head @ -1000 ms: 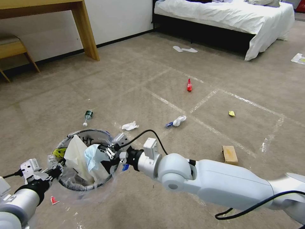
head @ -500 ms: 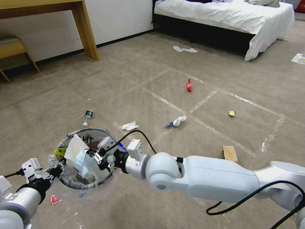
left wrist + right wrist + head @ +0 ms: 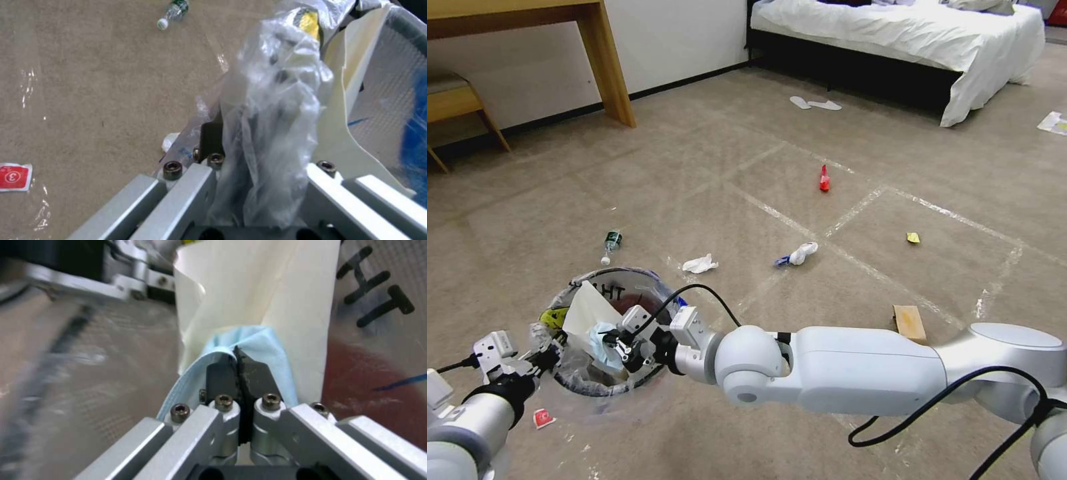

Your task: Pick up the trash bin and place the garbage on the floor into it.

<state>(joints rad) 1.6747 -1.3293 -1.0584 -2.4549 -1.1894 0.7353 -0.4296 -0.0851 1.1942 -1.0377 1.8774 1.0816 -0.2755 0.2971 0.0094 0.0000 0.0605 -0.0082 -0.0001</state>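
- Beige carpet [image 3: 707, 167] marked with pale tape lines runs from the robot to a white-sheeted bed [image 3: 907, 33] and a wooden desk leg [image 3: 607, 67] at the far wall.
- Nearest, the left gripper [image 3: 540, 357] is clamped on the trash bin [image 3: 594, 390] at its bag-draped rim, holding it above the floor; the left wrist view shows crinkled plastic bunched between its jaws.
- Beside it on the carpet lies a red wrapper [image 3: 13, 176] printed "3".
- The right gripper [image 3: 620, 343] reaches into the bin, pinched tight on a pale blue mask [image 3: 262, 343] against cream paper [image 3: 267, 283].
- Black letters "HT" [image 3: 373, 283] show on the bin's inner wall.
- Farther out lie a plastic bottle [image 3: 612, 243], white tissue [image 3: 700, 264], brown paper box [image 3: 910, 323] and yellow wrapper [image 3: 913, 237].
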